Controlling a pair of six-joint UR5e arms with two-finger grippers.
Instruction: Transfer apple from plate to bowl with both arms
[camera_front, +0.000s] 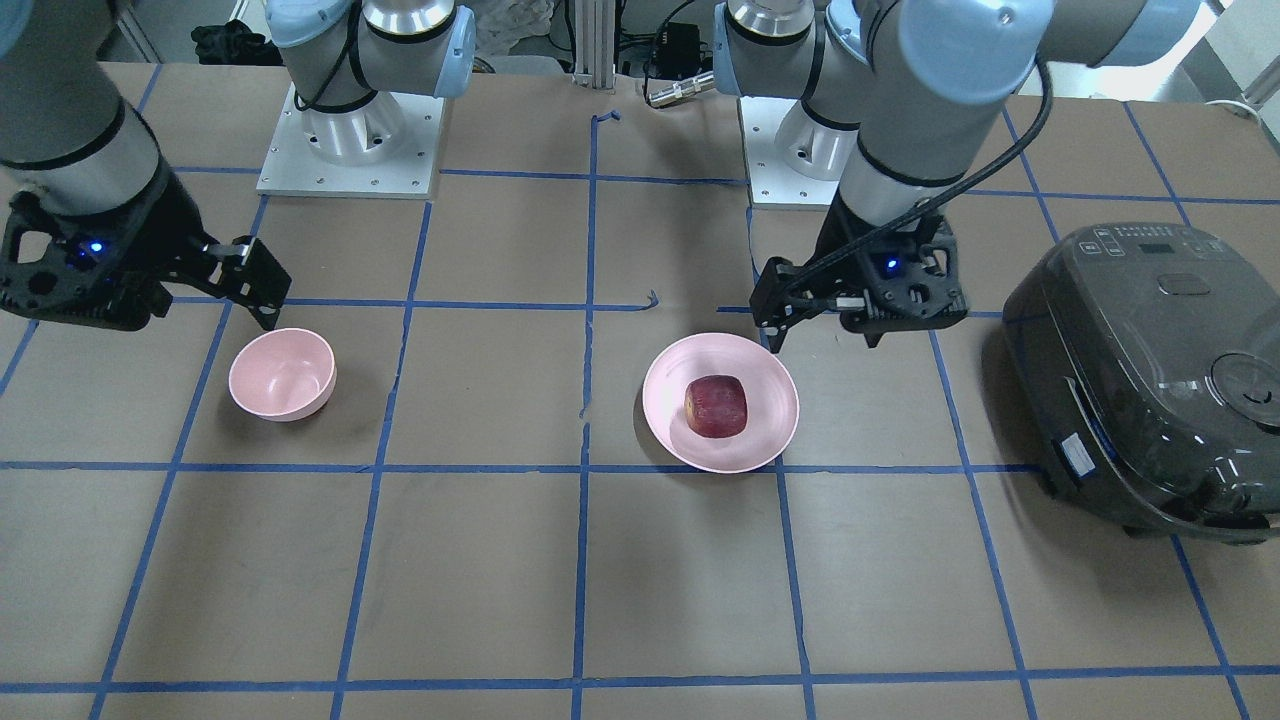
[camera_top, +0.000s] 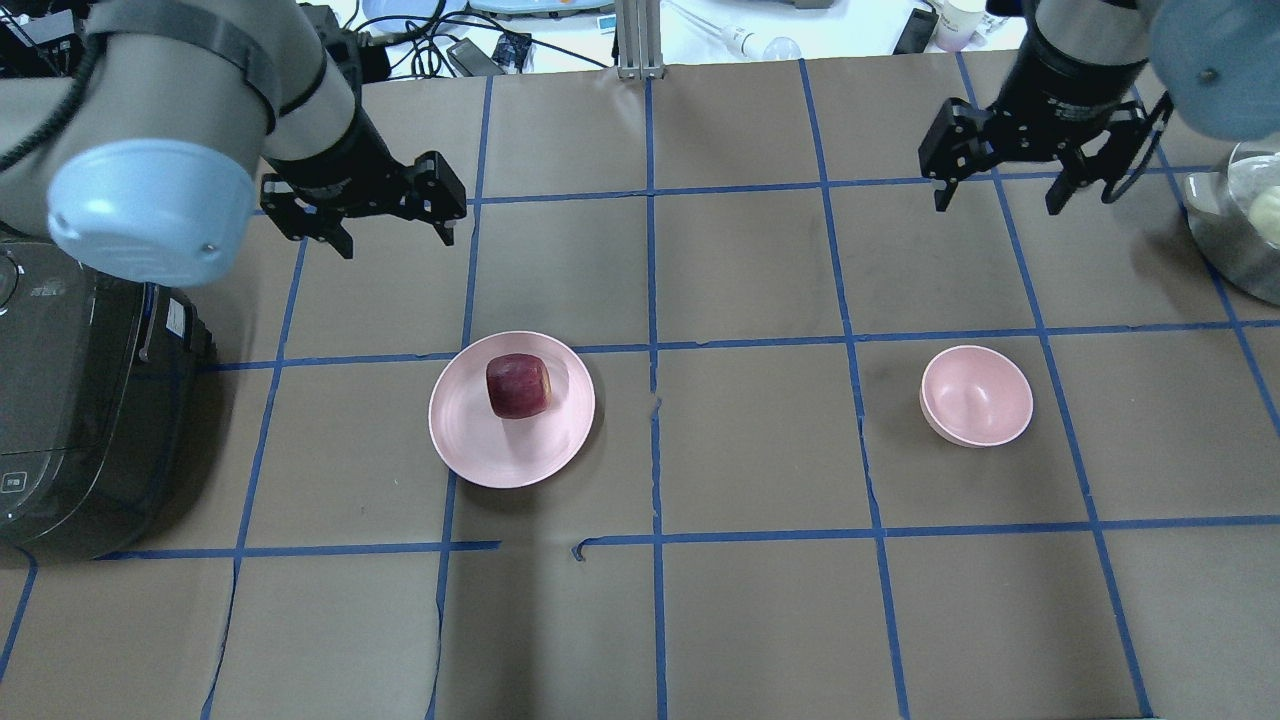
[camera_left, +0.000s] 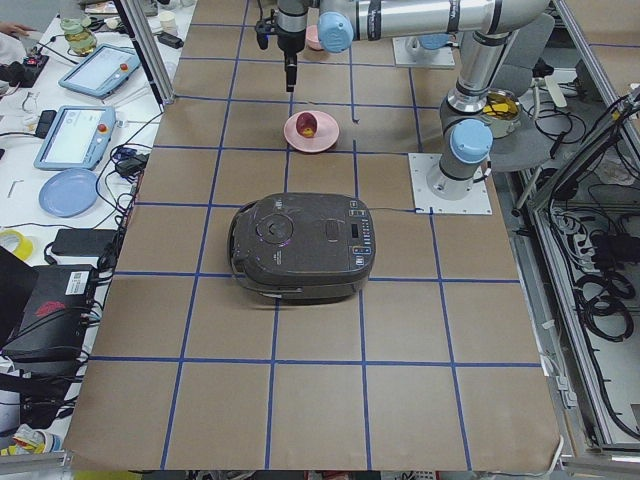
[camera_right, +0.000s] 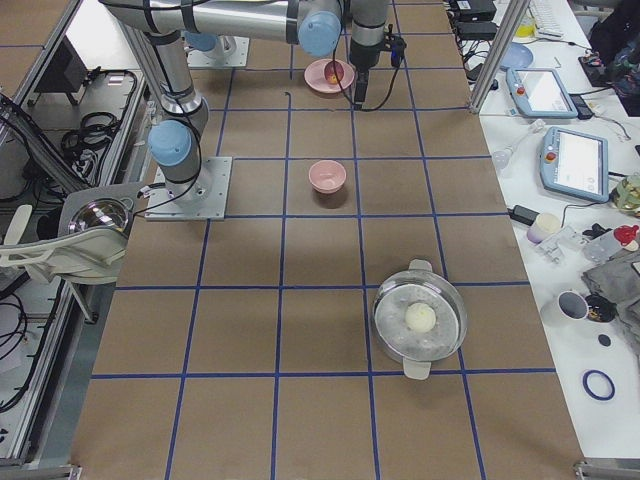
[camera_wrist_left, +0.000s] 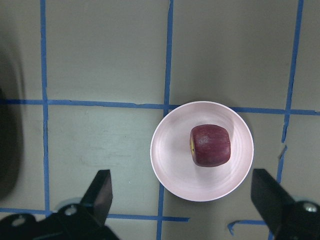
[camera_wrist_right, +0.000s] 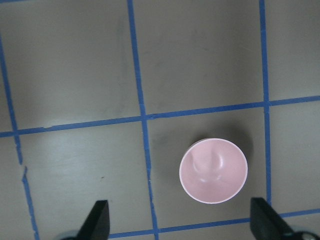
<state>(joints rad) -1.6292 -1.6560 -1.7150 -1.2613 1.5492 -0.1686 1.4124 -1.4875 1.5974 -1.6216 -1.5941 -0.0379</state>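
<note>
The dark red apple (camera_front: 716, 406) (camera_top: 518, 385) (camera_wrist_left: 210, 145) lies on the wide pink plate (camera_front: 670, 430) (camera_top: 500, 450) (camera_wrist_left: 170, 165), left of the table's middle in the overhead view. The small deep pink bowl (camera_front: 282, 373) (camera_top: 976, 395) (camera_wrist_right: 213, 171) stands empty to the right. My left gripper (camera_top: 396, 243) (camera_wrist_left: 185, 200) is open and empty, hovering above the table beyond the plate. My right gripper (camera_top: 997, 205) (camera_wrist_right: 181, 225) is open and empty, hovering beyond the bowl.
A dark rice cooker (camera_top: 70, 400) (camera_front: 1150, 380) stands at the robot's left, close to the plate. A metal pot (camera_top: 1240, 230) (camera_right: 420, 318) holding a pale ball sits at the far right. The arm bases (camera_front: 350, 140) are mounted at the robot's table edge.
</note>
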